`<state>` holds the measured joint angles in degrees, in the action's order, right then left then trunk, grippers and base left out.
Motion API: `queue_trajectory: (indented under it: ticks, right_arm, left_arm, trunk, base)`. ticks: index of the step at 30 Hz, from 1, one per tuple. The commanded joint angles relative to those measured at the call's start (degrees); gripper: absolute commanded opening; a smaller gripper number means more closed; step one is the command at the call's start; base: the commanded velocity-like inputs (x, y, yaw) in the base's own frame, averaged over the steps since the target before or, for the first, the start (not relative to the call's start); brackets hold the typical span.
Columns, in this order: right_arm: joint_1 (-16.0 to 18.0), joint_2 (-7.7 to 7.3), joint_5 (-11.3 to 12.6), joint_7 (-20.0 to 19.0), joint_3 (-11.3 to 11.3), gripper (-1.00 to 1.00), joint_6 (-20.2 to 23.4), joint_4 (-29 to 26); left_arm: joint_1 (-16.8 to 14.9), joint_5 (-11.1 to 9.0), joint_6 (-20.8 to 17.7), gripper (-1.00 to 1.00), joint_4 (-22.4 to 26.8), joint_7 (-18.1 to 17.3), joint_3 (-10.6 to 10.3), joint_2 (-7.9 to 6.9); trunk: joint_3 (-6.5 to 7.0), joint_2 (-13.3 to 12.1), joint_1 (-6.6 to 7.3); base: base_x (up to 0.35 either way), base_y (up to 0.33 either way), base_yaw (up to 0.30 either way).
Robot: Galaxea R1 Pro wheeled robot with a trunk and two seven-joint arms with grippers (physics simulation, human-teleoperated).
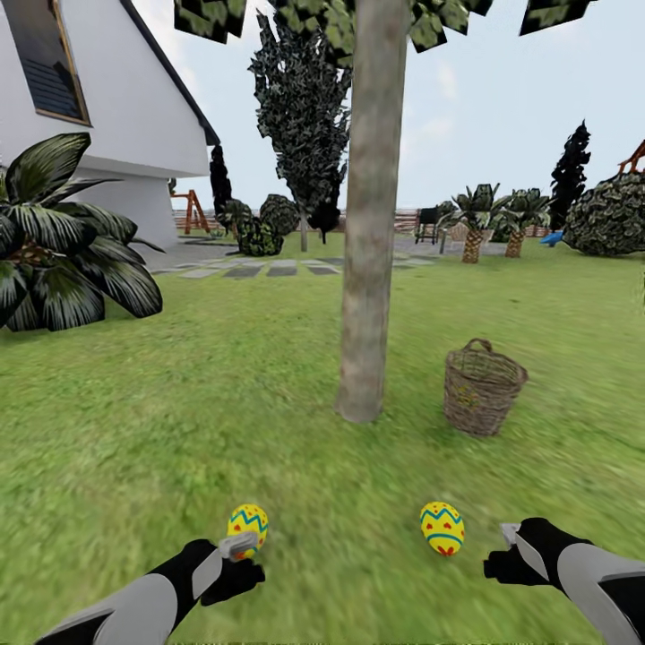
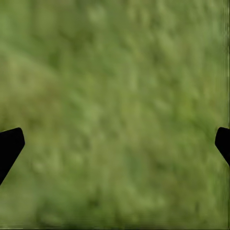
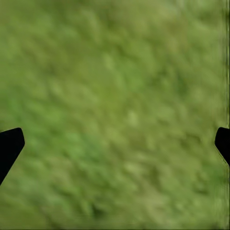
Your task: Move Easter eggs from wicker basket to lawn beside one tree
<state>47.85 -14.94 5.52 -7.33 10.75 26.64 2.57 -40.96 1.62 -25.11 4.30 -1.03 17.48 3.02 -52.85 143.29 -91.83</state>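
Left gripper (image 1: 240, 548) low over lawn (image 1: 179, 421), fingers spread wide in left wrist view, nothing between them. Right gripper (image 1: 506, 548) likewise spread and empty. One Easter egg (image 1: 248, 523) just beyond left gripper, long axis near upright. Second egg (image 1: 442, 528) just inboard of right gripper, long axis tilted. Both well short of tree (image 1: 367, 269). Wicker basket (image 1: 483, 387) upright beside tree, on right-arm side; contents indistinct.
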Motion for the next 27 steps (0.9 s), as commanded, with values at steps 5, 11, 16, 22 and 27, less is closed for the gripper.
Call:
queue_trajectory:
  ticks: [5, 11, 16, 22, 27]
  right_arm:
    - [0.0, -0.01, 0.6, -0.2, 0.5, 1.00, 0.1, 0.1]
    - [0.0, 0.93, 0.4, -0.2, 0.5, 1.00, 0.1, 0.1]
    - [0.0, 1.37, 0.4, 0.0, 0.4, 1.00, 0.0, 0.1]
    - [0.0, 1.40, 0.4, 0.2, 0.4, 1.00, 0.1, 0.1]
    - [0.0, 1.40, 0.4, 0.2, 0.4, 1.00, 0.1, 0.1]
  left_arm:
    - [0.0, 0.1, -0.4, 1.00, 0.1, 0.0, 0.2, 0.05]
    - [0.0, 0.1, -0.4, 1.00, 0.1, 0.1, 0.2, 0.10]
    - [0.0, 0.1, -0.4, 1.00, 0.2, 0.1, 0.2, 0.19]
    - [0.0, 0.1, -0.4, 1.00, 0.2, 0.0, 0.2, 0.10]
    - [0.0, -0.1, -0.4, 1.00, 0.2, -0.3, 0.2, -0.10]
  trunk:
    - [1.06, 0.0, 0.16]
    - [2.37, -2.5, 1.48]
    - [3.47, -4.5, 2.58]
    - [4.71, -6.9, 3.90]
    - [5.68, -8.9, 4.99]
  base:
    - [-0.218, -0.281, 0.001]
    - [-0.217, -0.282, 0.165]
    - [-0.209, -0.287, 0.257]
    - [-0.206, -0.289, 0.275]
    - [-0.206, -0.289, 0.266]
